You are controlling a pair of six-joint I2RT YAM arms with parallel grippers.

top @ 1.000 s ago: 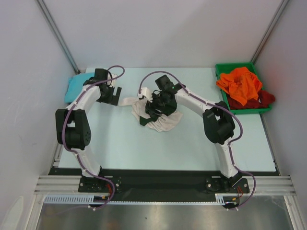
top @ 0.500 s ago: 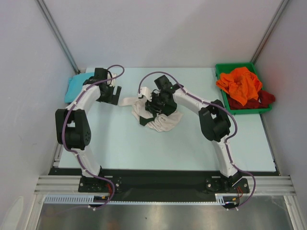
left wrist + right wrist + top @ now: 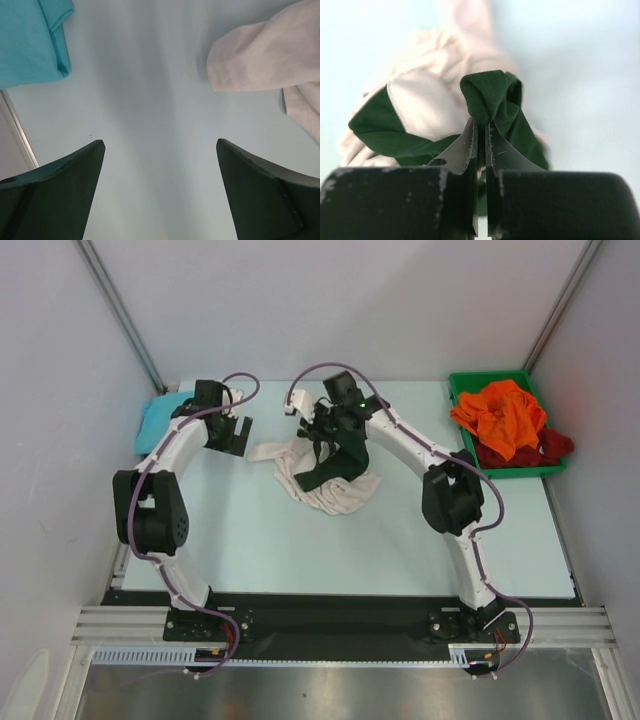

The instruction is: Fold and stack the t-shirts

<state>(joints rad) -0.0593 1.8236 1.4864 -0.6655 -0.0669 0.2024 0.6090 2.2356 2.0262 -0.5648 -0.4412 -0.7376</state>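
Observation:
A crumpled cream t-shirt point(image 3: 335, 495) with dark green sleeves lies mid-table. My right gripper point(image 3: 328, 435) is shut on a bunched green sleeve point(image 3: 487, 95), lifting it so the green cloth point(image 3: 322, 470) hangs above the cream heap point(image 3: 430, 97). My left gripper point(image 3: 232, 435) hovers open over bare table between a folded teal t-shirt point(image 3: 160, 420) and the cream shirt's left edge point(image 3: 260, 55), nothing between its fingers point(image 3: 75, 175). The teal shirt point(image 3: 27, 40) lies at the far left. Orange point(image 3: 500, 415) and dark red point(image 3: 548, 448) t-shirts are heaped in the bin.
A green plastic bin point(image 3: 470, 382) stands at the far right corner of the table. White walls with metal posts close in the back and sides. Both arm bases sit on the black rail at the near edge.
My right gripper has shut on the green sleeve and risen toward the back, pulling the cloth up. The left arm has barely moved and stays open.

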